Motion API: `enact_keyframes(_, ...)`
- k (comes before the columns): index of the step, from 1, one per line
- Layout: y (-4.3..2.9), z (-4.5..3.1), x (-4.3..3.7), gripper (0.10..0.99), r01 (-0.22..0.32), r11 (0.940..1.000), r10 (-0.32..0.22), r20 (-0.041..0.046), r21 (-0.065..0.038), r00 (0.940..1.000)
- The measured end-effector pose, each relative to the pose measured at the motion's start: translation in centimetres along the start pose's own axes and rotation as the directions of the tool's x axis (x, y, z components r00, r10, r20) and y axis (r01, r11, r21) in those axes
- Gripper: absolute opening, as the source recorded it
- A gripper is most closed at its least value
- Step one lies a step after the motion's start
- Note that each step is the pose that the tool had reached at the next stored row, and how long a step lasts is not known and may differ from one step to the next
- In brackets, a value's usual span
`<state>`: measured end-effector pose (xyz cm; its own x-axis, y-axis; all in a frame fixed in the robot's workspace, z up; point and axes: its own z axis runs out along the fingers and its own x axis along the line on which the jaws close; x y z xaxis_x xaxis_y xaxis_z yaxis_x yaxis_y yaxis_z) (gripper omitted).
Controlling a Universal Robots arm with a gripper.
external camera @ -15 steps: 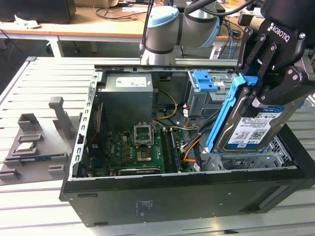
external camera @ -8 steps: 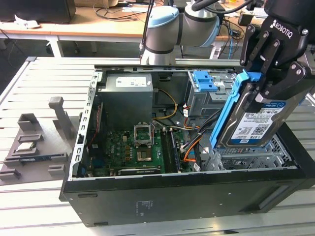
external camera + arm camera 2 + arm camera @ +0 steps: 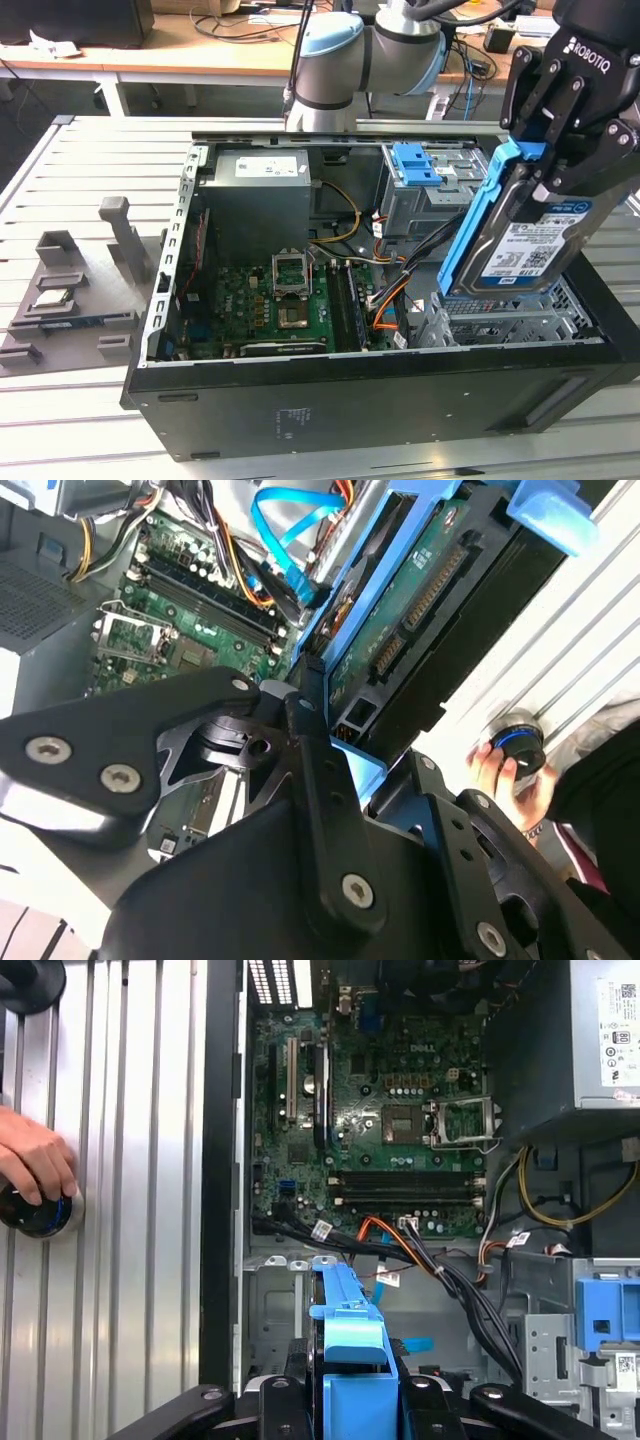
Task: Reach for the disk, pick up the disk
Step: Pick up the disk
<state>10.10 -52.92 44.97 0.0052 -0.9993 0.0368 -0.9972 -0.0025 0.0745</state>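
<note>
Slatted pale metal forms the surface (image 3: pixel 60 160) under an open black computer case (image 3: pixel 380 400), with cluttered desks (image 3: pixel 180 50) behind. At the exterior view's right, the black pincer (image 3: pixel 560 150) is pressed onto the disk (image 3: pixel 530 245), pinching it across its flat faces and holding it tilted, lifted clear above the grey drive cage (image 3: pixel 500 320) directly beneath. In the second wrist view the disk's (image 3: pixel 430 610) underside with its green circuit board lies just beyond the pincer (image 3: pixel 330 750); in the first wrist view its blue rail (image 3: pixel 350 1340) rises from the pincer (image 3: pixel 345 1400). Below and farther out inside the case sit the green motherboard (image 3: pixel 280 310), orange and black cables (image 3: pixel 390 290), and the grey power supply (image 3: pixel 260 200). Beside the case, a person's hand (image 3: pixel 35 1160) rests on a round black knob (image 3: pixel 35 1215). Grey fixtures (image 3: pixel 80 280) stand close together on a grey plate.
</note>
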Motion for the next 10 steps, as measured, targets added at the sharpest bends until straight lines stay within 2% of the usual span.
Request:
enact_keyframes(3,-0.20,0.40,0.03,0.369,0.000,1.0000,0.000,-0.0002,0.000,1.0000)
enact_keyframes(10,-0.21,0.44,0.03,0.369,0.000,1.0000,0.000,-0.0002,0.000,1.0000)
